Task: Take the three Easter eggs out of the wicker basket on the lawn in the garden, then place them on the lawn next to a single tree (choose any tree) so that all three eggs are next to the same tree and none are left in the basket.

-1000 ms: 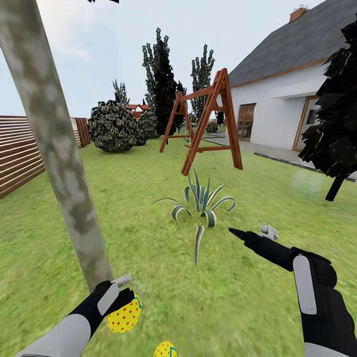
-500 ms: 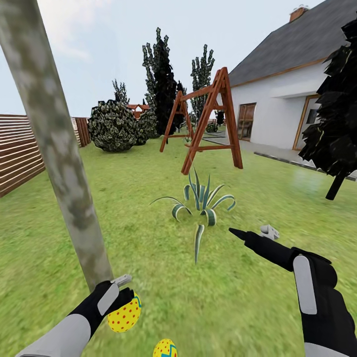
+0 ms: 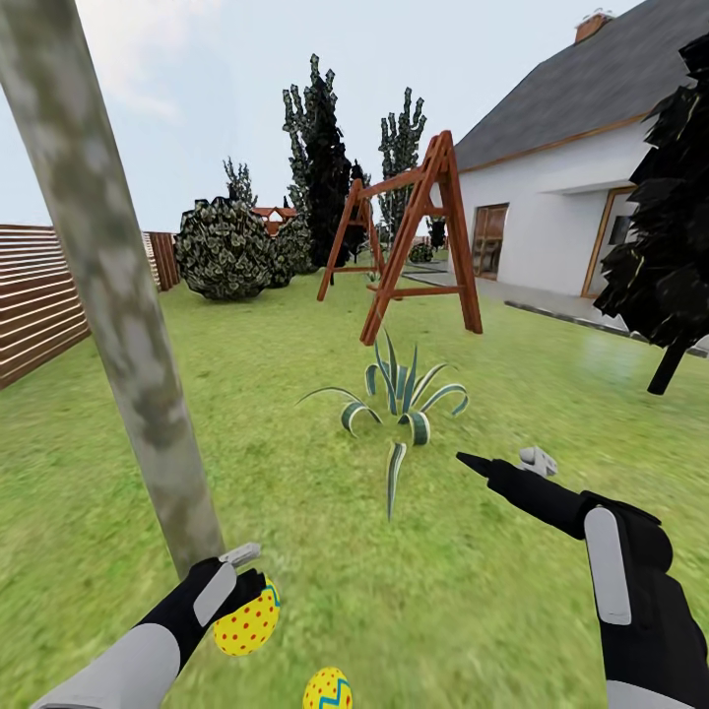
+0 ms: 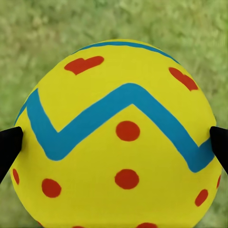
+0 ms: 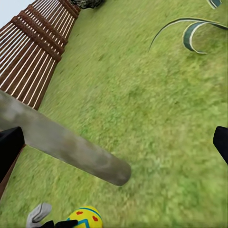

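A yellow Easter egg with red dots and a blue-teal zigzag band sits clamped in the left gripper, whose two dark fingertips press against its opposite sides in the left wrist view, with blurred green grass behind it. The held egg hangs low over the broad green lawn, right at the foot of the slim, pale grey-green mottled tree trunk, which rises just beyond that gripper. A second yellow egg with a blue zigzag lies on the grass just beside the left gripper, on the side toward the right arm and a little nearer the robot. In the right wrist view the same trunk crosses the grass at a slant, with the held egg at its base.

The right gripper is held out above the lawn, well apart from the eggs and the tree, with its jaws spread wide and nothing between them. Just ahead of it grows a spiky green-and-white striped plant. Farther off stand a red-brown wooden A-frame swing, round leafy bushes, tall dark cypresses, a white house with a grey roof, and a slatted brown wooden fence
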Tool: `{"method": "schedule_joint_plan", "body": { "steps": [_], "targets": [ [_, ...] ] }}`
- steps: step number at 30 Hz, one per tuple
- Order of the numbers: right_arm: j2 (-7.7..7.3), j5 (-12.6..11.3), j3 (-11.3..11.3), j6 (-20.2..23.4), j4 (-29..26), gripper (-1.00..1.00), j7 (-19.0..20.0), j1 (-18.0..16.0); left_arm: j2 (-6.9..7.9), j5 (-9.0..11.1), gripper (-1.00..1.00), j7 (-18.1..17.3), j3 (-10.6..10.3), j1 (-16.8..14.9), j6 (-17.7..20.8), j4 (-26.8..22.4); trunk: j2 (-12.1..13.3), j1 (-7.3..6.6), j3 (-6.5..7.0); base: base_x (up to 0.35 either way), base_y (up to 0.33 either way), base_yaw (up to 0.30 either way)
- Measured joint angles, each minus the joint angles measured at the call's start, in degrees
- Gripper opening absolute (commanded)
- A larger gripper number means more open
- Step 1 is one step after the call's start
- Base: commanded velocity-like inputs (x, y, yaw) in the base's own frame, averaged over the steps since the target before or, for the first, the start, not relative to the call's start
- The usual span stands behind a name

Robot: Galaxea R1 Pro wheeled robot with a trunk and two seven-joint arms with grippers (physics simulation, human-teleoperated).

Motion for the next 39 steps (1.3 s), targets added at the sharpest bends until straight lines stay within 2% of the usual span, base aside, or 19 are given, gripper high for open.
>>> {"method": "schedule_joint_plan", "body": {
  "steps": [16, 25, 39],
  "targets": [
    [-0.04, 0.1, 0.0, 0.0, 0.0, 1.0, 0.0, 0.0, 0.0, 0.1, -1.0, 0.1, 0.0, 0.0, 0.0, 0.1, -6.4, 3.52, -2.87, 0.0, 0.0, 0.002],
    [-0.04, 0.1, -0.1, 0.0, -0.1, 1.0, 0.0, 0.0, 0.01, 0.0, -1.0, 0.1, 0.0, 0.0, 0.0, 0.0, -10.0, 5.49, -4.33, 0.0, 0.0, 0.169],
    [-0.07, -0.5, -0.1, 0.0, -0.1, 1.0, 0.0, 0.0, 0.0, 0.0, -1.0, 0.0, 0.0, 0.0, 0.0, 0.1, -15.6, 8.57, -6.82, 0.0, 0.0, 0.01]
  ]
}}
